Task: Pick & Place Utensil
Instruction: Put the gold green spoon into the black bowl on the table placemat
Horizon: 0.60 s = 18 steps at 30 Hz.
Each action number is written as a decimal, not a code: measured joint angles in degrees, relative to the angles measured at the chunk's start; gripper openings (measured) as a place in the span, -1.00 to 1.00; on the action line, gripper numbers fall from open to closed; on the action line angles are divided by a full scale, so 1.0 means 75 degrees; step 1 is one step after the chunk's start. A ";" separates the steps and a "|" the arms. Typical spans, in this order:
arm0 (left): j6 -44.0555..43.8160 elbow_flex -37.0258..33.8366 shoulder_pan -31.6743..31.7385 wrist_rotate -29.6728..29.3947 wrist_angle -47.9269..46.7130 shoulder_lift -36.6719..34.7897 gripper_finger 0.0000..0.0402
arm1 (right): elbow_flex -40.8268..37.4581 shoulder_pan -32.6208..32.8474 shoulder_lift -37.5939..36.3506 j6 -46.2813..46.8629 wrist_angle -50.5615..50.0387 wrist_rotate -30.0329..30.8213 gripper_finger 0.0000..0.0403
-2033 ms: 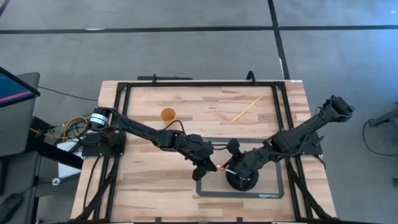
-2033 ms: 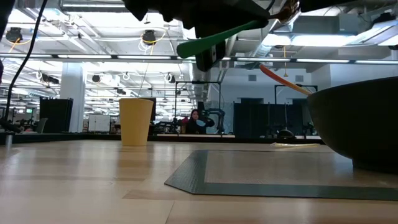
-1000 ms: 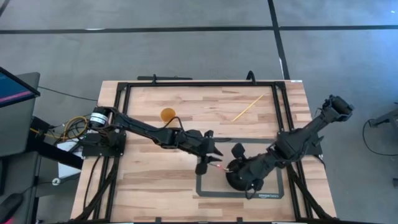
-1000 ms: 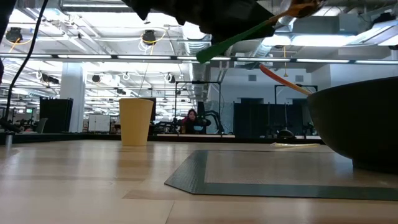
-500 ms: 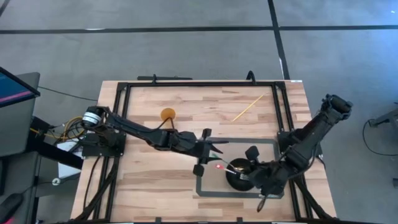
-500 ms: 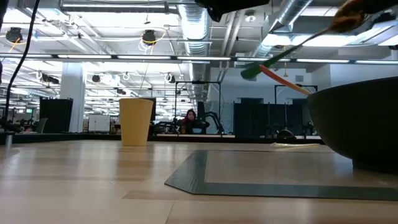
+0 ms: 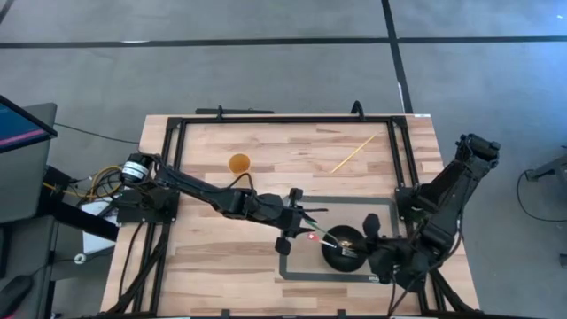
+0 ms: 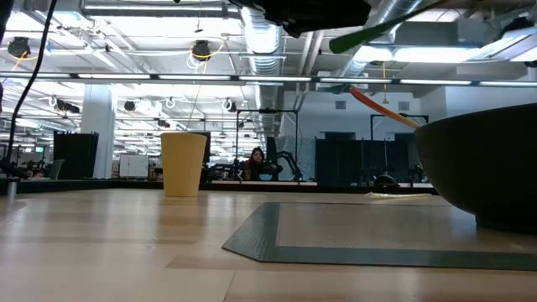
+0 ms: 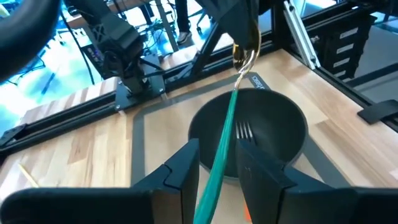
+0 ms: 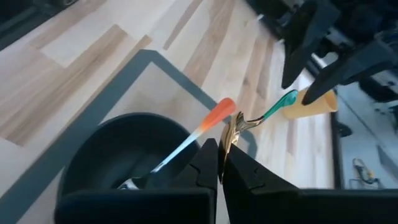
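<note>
One black bowl (image 7: 342, 252) holds two utensils; my right claw (image 10: 221, 163) pinches the green-handled fork (image 9: 221, 158), my left claw (image 9: 217, 177) is partly open.

The only writing visible is a small pale brand mark printed on the near border of the grey mat (image 7: 292, 270) in the high view, just below the black bowl (image 7: 344, 252), but its letters are too small to make out for certain.

Bowl (image 7: 343, 252) on mat (image 7: 292, 266), cup (image 7: 239, 163) & stick (image 7: 353, 152) behind.
</note>
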 joint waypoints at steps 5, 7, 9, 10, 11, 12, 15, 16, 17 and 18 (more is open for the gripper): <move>0.0000 0.0000 -0.0005 0.0003 -0.0258 0.0000 -0.47 | 0.0000 0.0158 0.0003 -0.0001 0.0112 0.0214 -1.00; 0.0002 0.0000 -0.0004 0.0001 -0.0256 0.0000 -0.47 | 0.0000 0.0178 0.0003 -0.0003 0.0225 0.0243 -1.00; 0.0003 0.0000 -0.0003 0.0000 -0.0267 0.0000 -0.47 | 0.0000 0.0175 0.0003 -0.0003 0.0230 0.0259 -1.00; 0.0012 0.0000 -0.0003 0.0000 -0.0264 0.0000 -0.48 | 0.0000 0.0175 0.0003 -0.0003 0.0232 0.0271 -1.00; 0.0039 0.0000 -0.0003 0.0000 -0.0264 0.0000 -0.49 | 0.0000 0.0175 0.0003 -0.0003 0.0233 0.0272 -1.00; 0.0068 0.0000 -0.0003 -0.0003 -0.0267 0.0000 -0.51 | -0.0001 0.0172 0.0003 -0.0006 0.0233 0.0271 -1.00; 0.0087 0.0000 -0.0003 0.0074 -0.0264 0.0000 -0.59 | 0.0000 0.0170 0.0003 -0.0005 0.0236 0.0293 -1.00; 0.0087 0.0000 -0.0001 0.0139 -0.0264 0.0000 -0.63 | 0.0000 0.0170 0.0003 -0.0006 0.0236 0.0296 -1.00; 0.0104 0.0000 0.0000 0.0227 -0.0265 0.0000 -0.68 | -0.0001 0.0170 0.0003 -0.0006 0.0236 0.0297 -1.00; 0.0152 0.0000 -0.0001 0.0295 -0.0274 0.0000 -0.73 | 0.0000 0.0172 0.0003 -0.0006 0.0236 0.0295 -1.00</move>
